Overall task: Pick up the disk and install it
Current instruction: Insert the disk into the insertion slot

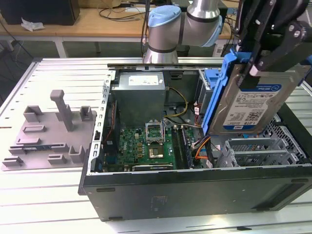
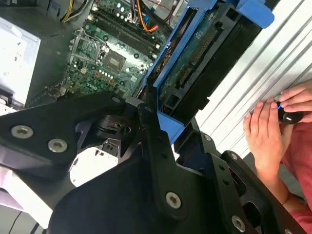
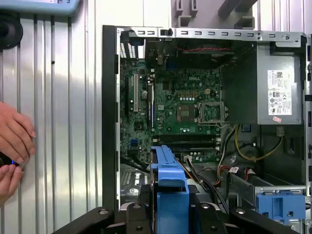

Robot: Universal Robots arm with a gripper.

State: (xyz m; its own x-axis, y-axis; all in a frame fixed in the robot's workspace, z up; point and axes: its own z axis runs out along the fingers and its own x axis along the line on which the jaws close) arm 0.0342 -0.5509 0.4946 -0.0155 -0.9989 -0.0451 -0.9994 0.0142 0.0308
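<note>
Tool (image 1: 247, 62) first: black jointed fingers (image 1: 275, 48) pressed together on the disk (image 1: 253, 105), pinching it across its thin side near its upper end, with one finger lying on the labelled face. So the disk hangs below the tool, up in the air over the open computer case (image 1: 195, 187), toward the exterior view's right end of it. It's tilted rather than flat, label side facing the exterior camera. It's a flat silver metal slab with a white-and-blue sticker, and a bright blue plastic carrier frame (image 1: 214, 100) runs around its edges. In the second wrist view the disk (image 2: 204, 58) shows its dark underside with a connector row, and in the first wrist view the disk (image 3: 169, 195) is edge-on, a blue strip between the black linkages. Under it sits a silver perforated metal drive cage (image 1: 263, 151), with orange and red cables (image 1: 201, 147) bunched just beside that. Further along inside the case are a green motherboard (image 1: 141, 144) with a metal-framed socket and a grey boxy power supply (image 1: 139, 92). The case lies on its side on a ribbed metal table (image 1: 48, 209), near a grey plastic fixture (image 1: 48, 126) with upright pegs. A person's hands (image 2: 273, 131) are over the table near the case, holding something small and dark.
</note>
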